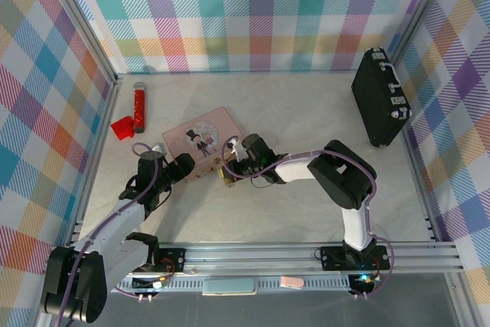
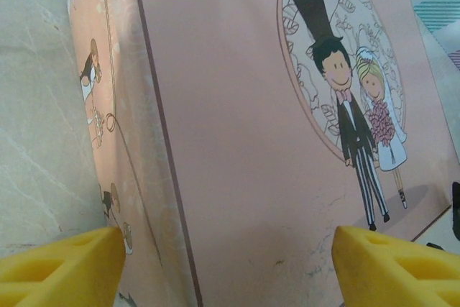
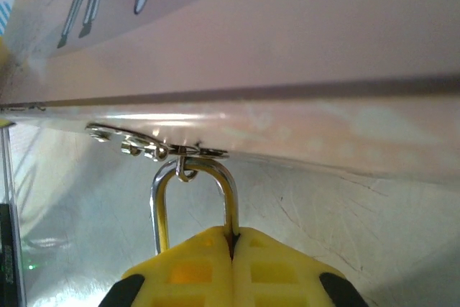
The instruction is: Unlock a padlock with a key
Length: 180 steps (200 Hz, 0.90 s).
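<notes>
The padlock's silvery shackle (image 3: 157, 206) hangs from the small metal hasp (image 3: 144, 145) on the pink box's (image 3: 251, 41) front edge. My right gripper (image 3: 232, 234) is shut, its yellow fingertips pinching one leg of the shackle, and they hide the padlock's body. From above, the right gripper (image 1: 232, 170) sits at the near right corner of the pink box (image 1: 200, 139). The left gripper (image 1: 182, 168) stands at the box's near left corner. Its yellow fingers (image 2: 57, 267) are wide apart on either side of the pink box (image 2: 237, 141); contact cannot be told. The key is hidden.
A red tube (image 1: 140, 105) and a red scrap (image 1: 122, 128) lie at the far left of the table. A black case (image 1: 379, 97) stands at the far right near the checked wall. Metal rails edge the table.
</notes>
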### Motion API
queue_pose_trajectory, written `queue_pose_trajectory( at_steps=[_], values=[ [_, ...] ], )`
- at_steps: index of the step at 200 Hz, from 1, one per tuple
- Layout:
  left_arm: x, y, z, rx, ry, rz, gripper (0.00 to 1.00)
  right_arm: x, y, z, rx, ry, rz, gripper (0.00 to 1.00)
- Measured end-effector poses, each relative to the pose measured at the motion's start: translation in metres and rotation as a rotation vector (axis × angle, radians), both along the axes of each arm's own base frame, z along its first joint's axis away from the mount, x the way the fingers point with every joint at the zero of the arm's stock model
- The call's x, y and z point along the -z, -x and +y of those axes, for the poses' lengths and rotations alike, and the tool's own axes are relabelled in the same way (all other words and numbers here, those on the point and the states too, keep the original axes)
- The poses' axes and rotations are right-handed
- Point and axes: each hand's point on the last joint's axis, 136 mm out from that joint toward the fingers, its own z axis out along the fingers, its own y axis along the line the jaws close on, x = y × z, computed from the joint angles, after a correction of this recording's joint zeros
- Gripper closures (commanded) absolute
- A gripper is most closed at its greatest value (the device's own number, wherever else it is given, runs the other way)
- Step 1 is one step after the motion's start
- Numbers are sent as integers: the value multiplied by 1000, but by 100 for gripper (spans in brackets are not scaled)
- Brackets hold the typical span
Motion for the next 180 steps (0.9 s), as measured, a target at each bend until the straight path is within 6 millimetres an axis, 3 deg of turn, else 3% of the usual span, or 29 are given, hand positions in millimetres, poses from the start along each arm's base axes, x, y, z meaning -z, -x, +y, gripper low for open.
queue_pose_trajectory(
  at_steps=[95, 180],
  values=[
    [7, 0, -5, -12, 47, 35, 27, 0, -9, -9, 232, 11, 105, 100],
    [9, -4, -34, 41, 71, 26, 28, 1, -16, -14, 401, -30, 236, 100]
  ],
)
